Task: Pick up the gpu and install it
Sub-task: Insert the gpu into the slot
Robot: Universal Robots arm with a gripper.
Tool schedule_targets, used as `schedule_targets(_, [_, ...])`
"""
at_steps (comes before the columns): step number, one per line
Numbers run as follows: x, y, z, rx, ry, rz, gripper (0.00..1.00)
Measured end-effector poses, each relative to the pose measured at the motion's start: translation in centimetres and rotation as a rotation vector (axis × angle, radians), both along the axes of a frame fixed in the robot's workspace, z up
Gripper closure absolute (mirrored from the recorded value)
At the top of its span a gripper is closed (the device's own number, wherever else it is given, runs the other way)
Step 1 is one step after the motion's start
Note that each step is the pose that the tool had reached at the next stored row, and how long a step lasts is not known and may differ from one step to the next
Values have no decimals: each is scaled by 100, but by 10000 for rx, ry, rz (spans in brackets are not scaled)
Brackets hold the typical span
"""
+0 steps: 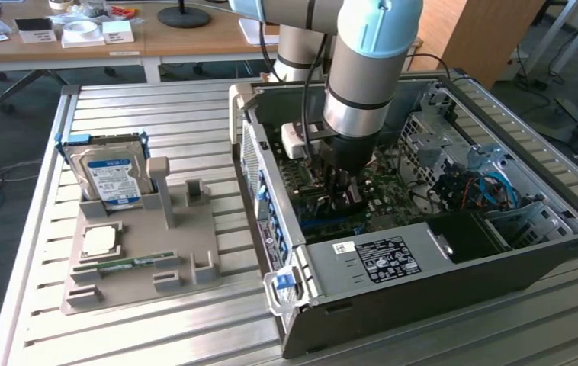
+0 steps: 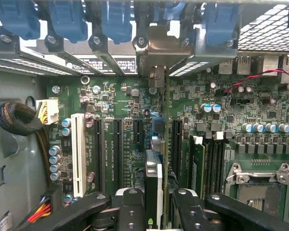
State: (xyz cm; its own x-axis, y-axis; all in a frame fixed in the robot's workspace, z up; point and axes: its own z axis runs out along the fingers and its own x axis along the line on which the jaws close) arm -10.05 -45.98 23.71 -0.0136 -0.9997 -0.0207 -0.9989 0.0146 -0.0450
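Observation:
The gpu [image 2: 154,174] appears edge-on as a thin card standing upright between black expansion slots on the green motherboard [image 2: 116,94]. Its silver bracket [image 2: 160,44] sits at the case's rear wall, among the blue slot clips [image 2: 67,19]. My gripper [image 2: 154,204] is shut on the card, with one black finger [image 2: 130,202] on each side. In the exterior view the gripper [image 1: 342,194] reaches straight down into the open computer case [image 1: 422,255], low over the board.
A white slot [image 2: 78,154], a RAM stick [image 2: 198,166] and the CPU socket [image 2: 260,187] flank the card. Left of the case in the exterior view, a grey holder [image 1: 197,236] carries a blue-labelled hard drive [image 1: 114,179], a chip [image 1: 101,240] and a RAM stick [image 1: 126,264].

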Motion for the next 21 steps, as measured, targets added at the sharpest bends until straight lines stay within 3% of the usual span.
schedule_targets(21, [-3, 0, -23, 3, -2, 1, 73])
